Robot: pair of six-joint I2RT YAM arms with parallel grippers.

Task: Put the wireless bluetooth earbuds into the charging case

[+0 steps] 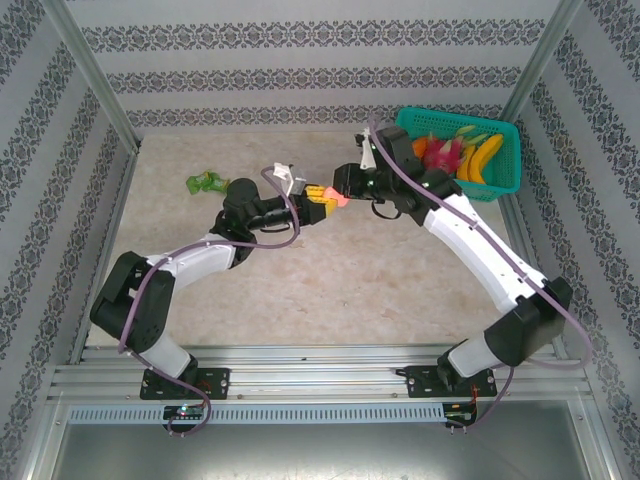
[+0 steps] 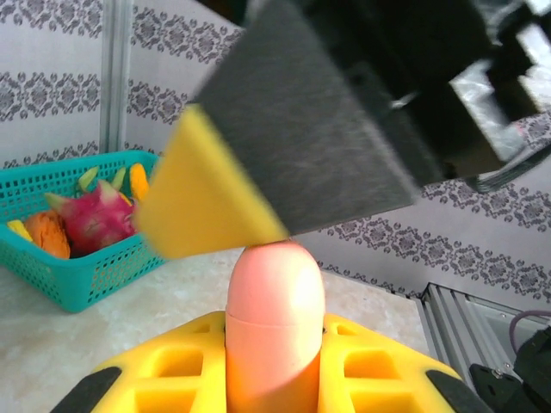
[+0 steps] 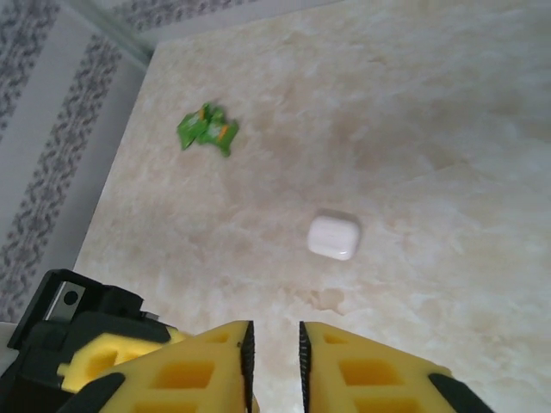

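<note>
Patterned wallpaper closes in a pale marbled tabletop [image 1: 330,290]. At the far left lies a green wrapper [image 1: 207,182], well apart from the work and, I judge, no part of it. Towards the middle, the left pincer [image 1: 322,196] is lifted off the tabletop and clamped on a pink case [image 2: 275,310], gripping its lower half between yellow pads [image 2: 379,361] with the rounded top pointing outward. I judge it is offered this way so the other arm can work on the lid while the body is held steady. Meeting it from the right, the right pincer [image 3: 273,348] has its fingers a narrow gap apart with nothing seen between them. At the far right a teal basket [image 2: 86,275] of fruit [image 1: 475,155] stands aside. From above, the two pincers read as one knot and contact cannot be judged. The left wrist view gives the seam round the pink case, its lid seemingly shut, and one blurred right finger just above its top. The right wrist view, looking down, adds a white case [image 3: 334,236] lying shut on the tabletop below. Where the earbuds are I cannot tell; they are too small to pick out.
</note>
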